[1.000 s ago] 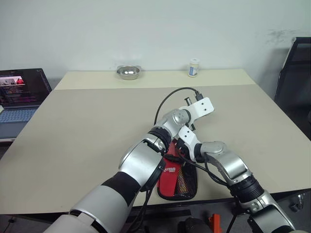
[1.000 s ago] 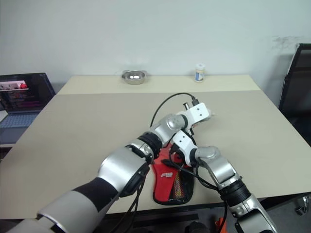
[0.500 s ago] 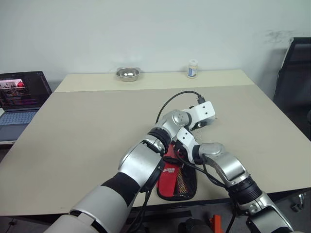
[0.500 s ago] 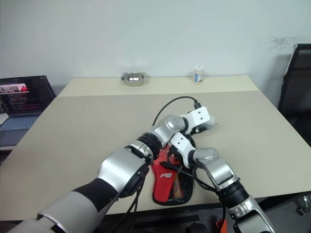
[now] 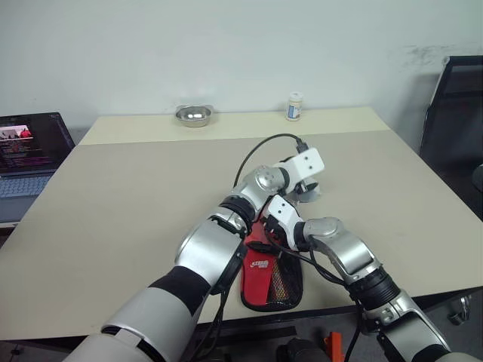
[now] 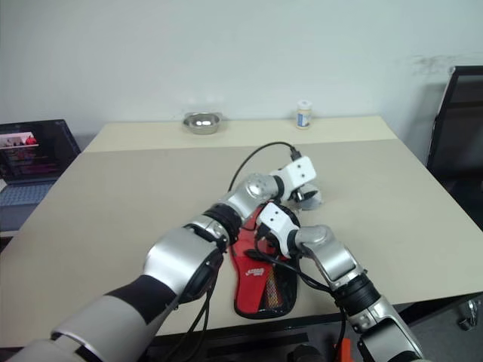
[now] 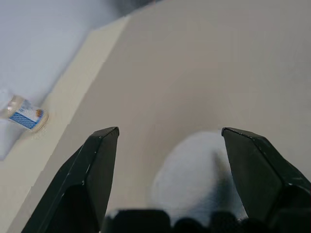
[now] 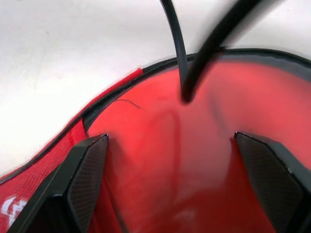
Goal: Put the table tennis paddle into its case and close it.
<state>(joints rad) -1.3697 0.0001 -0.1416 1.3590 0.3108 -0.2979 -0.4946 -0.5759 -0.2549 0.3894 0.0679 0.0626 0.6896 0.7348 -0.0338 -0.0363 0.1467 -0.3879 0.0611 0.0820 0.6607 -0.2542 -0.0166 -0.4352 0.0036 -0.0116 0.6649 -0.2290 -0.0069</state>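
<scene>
Case [image 5: 270, 279], soft floppy light fabric likely to slide and bunch so best pinched at its stiff black trim, lies red side up near the bench [image 5: 113, 196] front edge under the right claw, left claw [image 7: 165, 141] and right claw [image 8: 170, 145] both spread empty.

Two head cameras look forward and down across the table [image 5: 113, 196], sharing it edge to edge. The left wrist camera peers between parted fingers [image 7: 95, 170] at its far edge; the right wrist camera sits close over the case [image 8: 160, 160].
</scene>
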